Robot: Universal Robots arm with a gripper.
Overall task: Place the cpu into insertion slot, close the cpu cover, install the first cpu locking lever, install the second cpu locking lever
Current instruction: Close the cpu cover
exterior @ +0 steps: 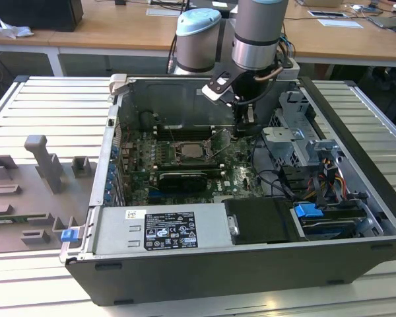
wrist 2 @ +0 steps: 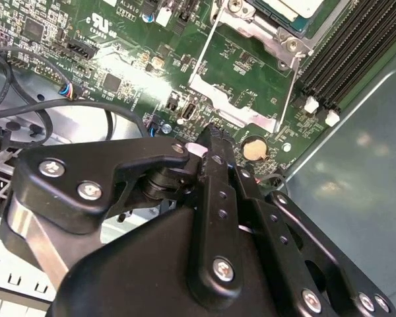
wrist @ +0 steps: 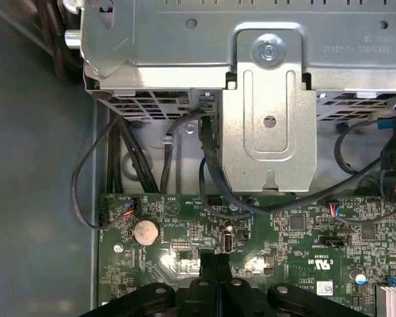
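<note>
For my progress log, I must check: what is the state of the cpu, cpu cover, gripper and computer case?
cpu: seated in the insertion slot.
cpu cover: open, swung away from the slot.
gripper: shut, holding nothing, above the motherboard.
computer case: open, insides exposed.

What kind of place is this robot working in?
Probably a robotics lab or workshop: a robot arm reaches into an opened computer case on a slatted metal table, with wooden desks behind.
</note>
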